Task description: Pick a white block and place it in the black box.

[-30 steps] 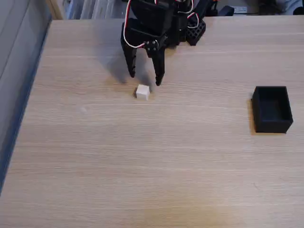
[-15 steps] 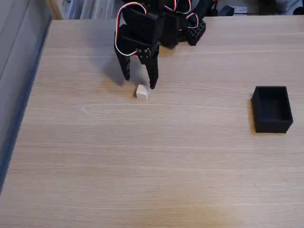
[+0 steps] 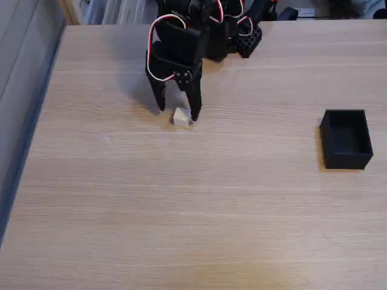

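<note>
a: the room shows a wide, light wooden table (image 3: 181, 211) with fine grain lines. along the left edge of the fixed view runs a grey wall or panel (image 3: 21, 90), and some blurry stuff sits at the far back.

b: where is the robot?

a: the black robot arm with red and white wires (image 3: 193, 30) stands at the far side of the table. its black two-finger gripper (image 3: 179, 112) points down at the wood.

b: is the gripper holding something?

a: no, it has hold of nothing. the two fingers are spread apart, with a gap about as wide as the block. the finger tip on the right in the view is touching or just beside the small white cube block (image 3: 181, 117). the other finger stands a little way off to the left in the view.

b: why is it like that?

a: it looks like the fingers want to go around the block, one on each side, so they can squeeze it. the block sits flat on the table, partly in the gap, close to the finger on the right in the view.

b: and the box?

a: the small black open-topped box (image 3: 345, 139) rests well apart, far to the right in the view. nothing shows inside it, so the block is not placed yet.
</note>
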